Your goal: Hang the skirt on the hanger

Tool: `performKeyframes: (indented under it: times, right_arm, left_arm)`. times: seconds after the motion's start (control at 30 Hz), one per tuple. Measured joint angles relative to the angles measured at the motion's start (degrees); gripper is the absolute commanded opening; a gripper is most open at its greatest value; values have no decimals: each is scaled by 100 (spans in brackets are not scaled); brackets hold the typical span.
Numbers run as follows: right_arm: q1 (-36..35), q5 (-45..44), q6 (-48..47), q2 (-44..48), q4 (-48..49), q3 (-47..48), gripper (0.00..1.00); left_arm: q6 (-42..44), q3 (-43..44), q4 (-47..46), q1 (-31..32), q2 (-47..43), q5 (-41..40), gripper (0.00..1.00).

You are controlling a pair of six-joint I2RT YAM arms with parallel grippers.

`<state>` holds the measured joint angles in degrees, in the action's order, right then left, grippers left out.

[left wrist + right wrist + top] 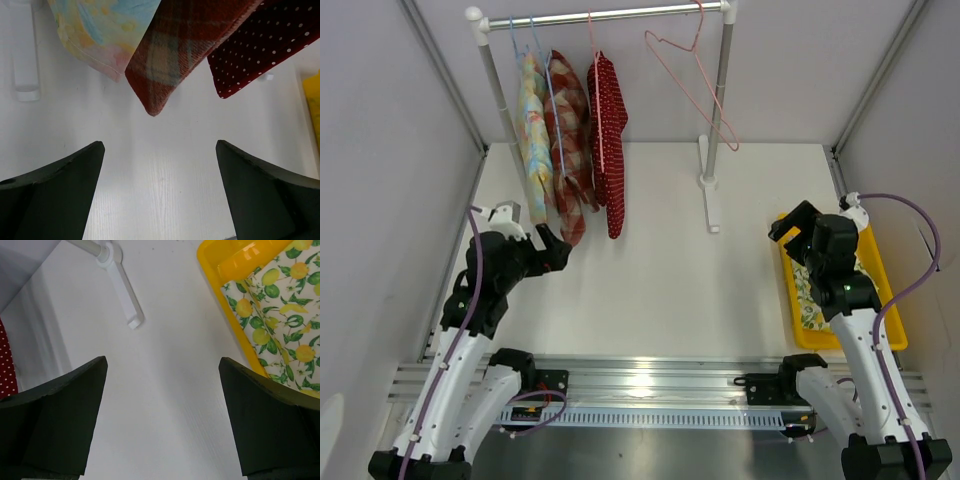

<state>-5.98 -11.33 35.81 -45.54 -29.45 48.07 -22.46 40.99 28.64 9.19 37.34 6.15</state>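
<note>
Now, yellow tray (250, 255): we find the skirt (285, 315) lying inside, right side.
Left gripper (160, 144): spread, empty.
Right gripper (162, 360): spread, empty.

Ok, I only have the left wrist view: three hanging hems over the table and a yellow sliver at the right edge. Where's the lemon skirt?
Observer: The skirt lies in a yellow tray on the right side of the table, partly under the right arm.
Operator: And the pink hanger?
Observer: The hanger hangs empty on the rail, to the right of the red dotted garment.
Operator: Is the right gripper holding anything?
Observer: No. The right gripper is open over bare table, just beside the tray.
</note>
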Motion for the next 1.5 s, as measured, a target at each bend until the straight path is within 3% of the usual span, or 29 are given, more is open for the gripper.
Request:
performKeyframes:
  times: [0.3, 0.53, 0.73, 0.93, 1.17, 1.27, 1.3, 1.47, 1.5]
  right_arm:
    - [90, -844, -179, -874, -529, 426, 97]
    - [789, -726, -339, -2114, -68, 354, 67]
    - [1392, -282, -457, -2885, 538, 216, 68]
    - [1440, 155, -474, -3359, 1047, 122, 77]
    - [1440, 391, -435, -3366, 1364, -136, 76]
    - [1443, 428, -433, -3368, 1453, -162, 66]
    - [1443, 433, -439, -3368, 1478, -166, 56]
    - [1443, 485, -439, -3412, 1552, -166, 30]
    - [1443, 490, -428, -3425, 1561, -166, 17]
  left_arm:
    - [-2, -76, 20, 2, -284, 20, 99]
    - [-2, -90, 22, 4, -79, 125, 99]
    - [-2, -94, 42, 4, -96, 157, 99]
    - [0, -94, 44, 4, -7, 160, 99]
    - [0, -94, 42, 4, 48, 162, 99]
    - [0, -94, 42, 4, 107, 168, 99]
    - [0, -94, 44, 4, 131, 173, 99]
    - [0, -96, 44, 4, 166, 181, 99]
    - [0, -96, 42, 4, 164, 181, 99]
